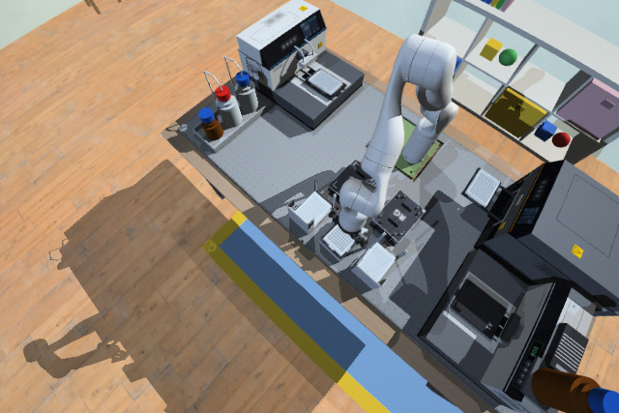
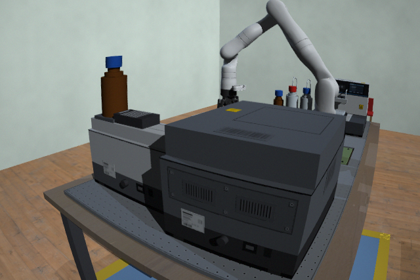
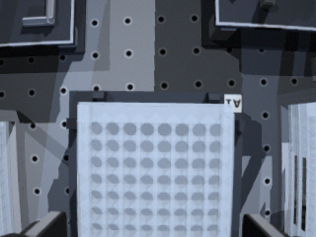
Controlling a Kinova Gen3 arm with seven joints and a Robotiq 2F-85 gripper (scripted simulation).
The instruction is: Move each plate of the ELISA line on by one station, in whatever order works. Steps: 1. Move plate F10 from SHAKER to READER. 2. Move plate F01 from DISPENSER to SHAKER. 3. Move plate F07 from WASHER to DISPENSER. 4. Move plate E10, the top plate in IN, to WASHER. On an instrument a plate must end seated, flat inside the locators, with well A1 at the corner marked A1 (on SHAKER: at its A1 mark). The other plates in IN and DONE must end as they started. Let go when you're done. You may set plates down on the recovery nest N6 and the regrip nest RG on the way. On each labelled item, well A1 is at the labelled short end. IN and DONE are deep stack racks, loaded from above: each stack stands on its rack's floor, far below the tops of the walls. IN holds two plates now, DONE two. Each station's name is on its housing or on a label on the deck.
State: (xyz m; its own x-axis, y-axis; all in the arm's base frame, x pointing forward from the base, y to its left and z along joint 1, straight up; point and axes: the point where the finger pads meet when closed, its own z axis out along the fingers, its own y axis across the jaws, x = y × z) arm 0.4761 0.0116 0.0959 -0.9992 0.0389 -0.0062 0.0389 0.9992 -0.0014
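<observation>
My gripper [image 3: 153, 224] hangs fully open above a white well plate [image 3: 155, 168], fingers wide of its long sides, gripping nothing. The plate sits flat in a dark nest (A1 mark [image 3: 233, 103] at its corner) between two racks, near the RG nest [image 1: 399, 213].
</observation>
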